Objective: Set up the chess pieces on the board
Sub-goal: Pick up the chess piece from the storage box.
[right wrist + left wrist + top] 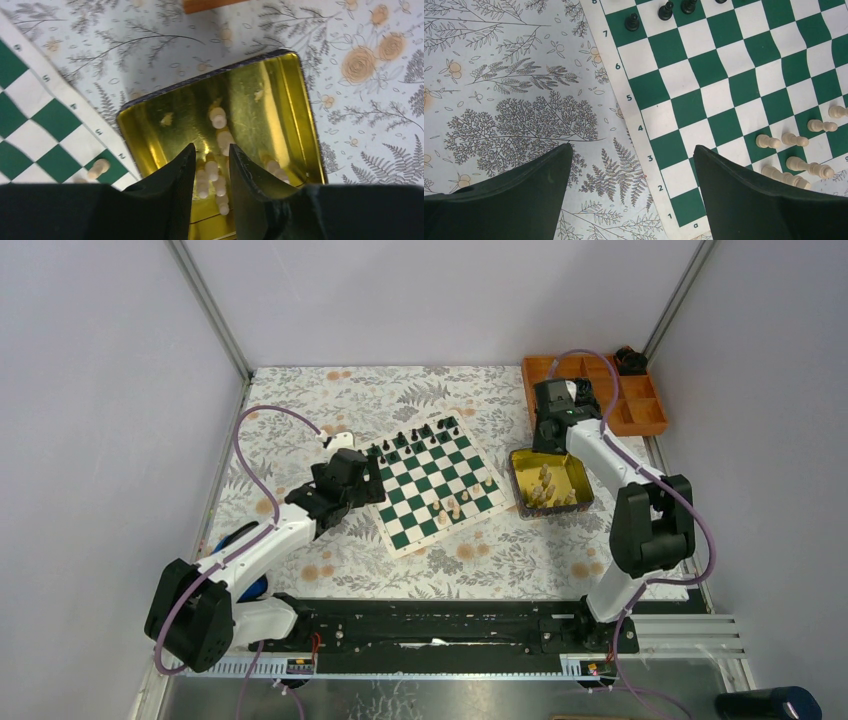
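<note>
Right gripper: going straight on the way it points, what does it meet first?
Likely the cream-white chess pieces in the gold tin, in line with the gap between its jaws; depth is unclear.

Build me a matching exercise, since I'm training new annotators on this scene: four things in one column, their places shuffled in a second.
Column one
1. left gripper
2. right gripper
3. black chess pieces
4. orange tray

Column two
A. over the gold tin
B. far right corner, beyond the tin
C. jaws wide, straddling the board's left edge
D. along the board's far rows

Pairs: 1-C, 2-A, 3-D, 4-B
</note>
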### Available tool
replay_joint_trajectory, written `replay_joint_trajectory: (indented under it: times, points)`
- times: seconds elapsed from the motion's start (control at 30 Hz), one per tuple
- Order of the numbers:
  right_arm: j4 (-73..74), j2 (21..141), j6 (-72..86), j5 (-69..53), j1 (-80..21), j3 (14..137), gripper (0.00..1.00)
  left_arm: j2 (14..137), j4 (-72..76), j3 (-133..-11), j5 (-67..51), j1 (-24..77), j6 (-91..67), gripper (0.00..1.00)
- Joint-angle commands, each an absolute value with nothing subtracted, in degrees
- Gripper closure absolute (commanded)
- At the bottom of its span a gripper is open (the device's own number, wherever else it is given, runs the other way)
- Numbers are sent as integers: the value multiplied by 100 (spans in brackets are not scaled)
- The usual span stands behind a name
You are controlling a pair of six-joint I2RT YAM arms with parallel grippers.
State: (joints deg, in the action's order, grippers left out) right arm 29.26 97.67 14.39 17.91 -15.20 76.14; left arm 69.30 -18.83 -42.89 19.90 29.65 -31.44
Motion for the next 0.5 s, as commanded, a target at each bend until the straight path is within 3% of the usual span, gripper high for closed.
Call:
replay_joint_trajectory:
  times: [0.0,0.47]
  points:
    - [2717,9780,1582,1746,-1227,7536,63,6991,-1689,-4289,2046,3006,-3243,1]
    - [2653,10386,1635,1375,-994,7672,62,7100,-1676,-4307,2080,3001,-3234,1]
